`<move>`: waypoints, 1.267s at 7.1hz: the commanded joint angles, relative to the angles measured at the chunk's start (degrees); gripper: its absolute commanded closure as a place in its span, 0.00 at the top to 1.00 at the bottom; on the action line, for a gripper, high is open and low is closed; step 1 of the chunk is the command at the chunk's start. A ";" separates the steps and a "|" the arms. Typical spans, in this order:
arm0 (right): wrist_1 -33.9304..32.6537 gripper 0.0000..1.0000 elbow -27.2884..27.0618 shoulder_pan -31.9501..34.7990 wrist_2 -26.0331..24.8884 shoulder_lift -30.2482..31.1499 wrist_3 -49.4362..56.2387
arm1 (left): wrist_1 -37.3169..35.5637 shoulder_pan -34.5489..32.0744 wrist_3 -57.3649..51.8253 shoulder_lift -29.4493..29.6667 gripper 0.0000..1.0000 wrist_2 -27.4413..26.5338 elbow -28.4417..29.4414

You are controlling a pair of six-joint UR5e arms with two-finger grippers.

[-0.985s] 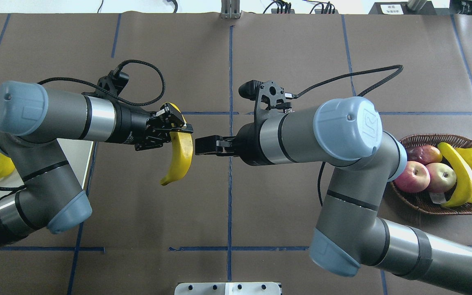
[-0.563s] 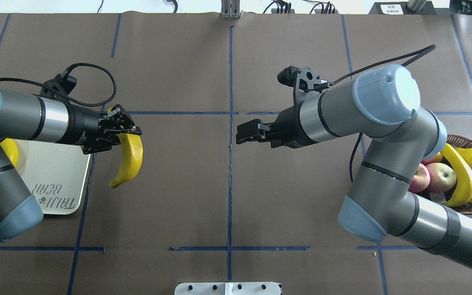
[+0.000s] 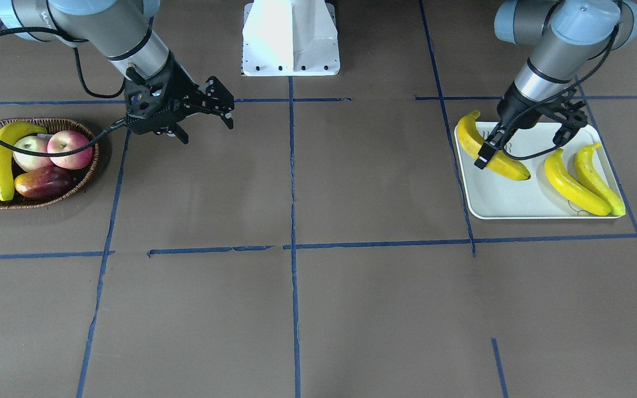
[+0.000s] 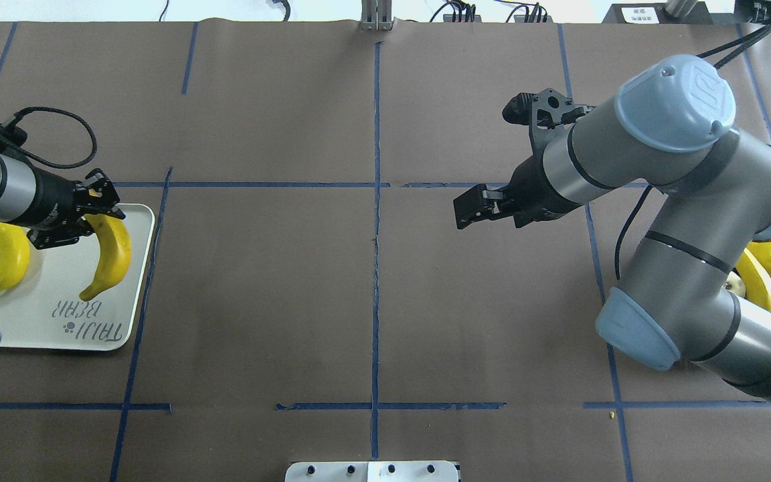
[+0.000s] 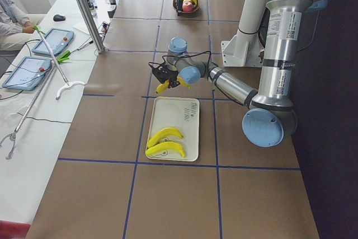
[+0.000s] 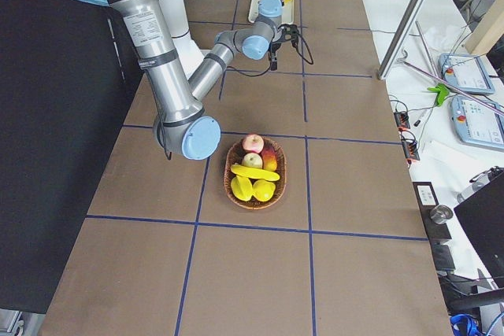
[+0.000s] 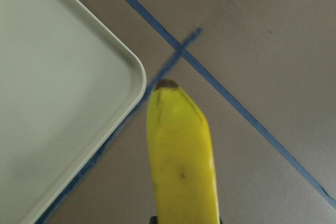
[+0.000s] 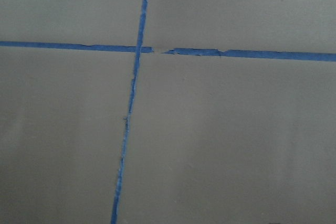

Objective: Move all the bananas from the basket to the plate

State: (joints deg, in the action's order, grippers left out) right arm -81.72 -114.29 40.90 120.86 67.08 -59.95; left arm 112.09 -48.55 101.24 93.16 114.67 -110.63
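left gripper (image 4: pixel 96 217) pinches a banana (image 4: pixel 114 254) over the plate (image 4: pixel 37 321) corner — released here, it may roll off. right gripper (image 4: pixel 460 213) spread, empty.

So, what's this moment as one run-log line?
left gripper: holding banana above plate edge | right gripper: open, empty | basket: last banana inside

"TAIJI BEAR" in grey print on the plate (image 4: pixel 51 274), upside down in the overhead view

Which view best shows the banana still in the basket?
Exterior front-facing: the banana lies across the basket, only a cable in front of it. Overhead, the right arm hides most of it; exterior right shows it whole but small, exterior left barely; the wrist views miss it.
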 commanded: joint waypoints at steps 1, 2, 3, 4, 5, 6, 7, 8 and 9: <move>-2.13 1.00 -4.52 0.67 0.07 5.33 4.75 | -2.76 -3.20 -4.56 -2.63 0.10 -0.68 2.59; -2.13 1.00 -4.53 0.58 0.07 5.26 4.75 | -2.23 -3.21 -4.74 -2.89 0.10 -4.07 5.05; -2.13 1.00 -4.45 0.49 -0.10 5.17 4.67 | -1.88 -3.13 -4.91 -2.81 0.10 -4.46 5.94; -2.13 1.00 -4.27 0.41 -0.45 5.26 4.58 | -1.79 -3.13 -4.91 -2.89 0.10 -4.55 7.00; -2.13 1.00 -4.01 0.40 -0.54 5.26 4.58 | -0.31 -2.95 -5.00 -2.63 0.11 -4.81 8.83; -2.04 1.00 -3.92 0.14 -0.72 5.26 4.40 | 3.36 -3.04 -7.53 -2.54 0.24 -4.81 11.81; -2.04 1.00 -3.92 0.14 -0.63 5.26 4.40 | 5.57 -3.04 -8.68 -2.63 0.31 -4.81 13.75; -2.04 1.00 -3.92 0.14 -0.63 5.34 4.40 | 6.90 -3.04 -8.87 -2.80 0.37 -4.81 14.56; -2.04 1.00 -3.92 0.14 -0.63 5.26 4.49 | 7.35 -3.21 -9.74 -2.89 0.71 -4.81 14.48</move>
State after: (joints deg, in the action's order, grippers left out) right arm -83.76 -118.23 41.07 120.23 72.38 -55.52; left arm 118.27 -51.63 92.44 90.39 109.87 -96.71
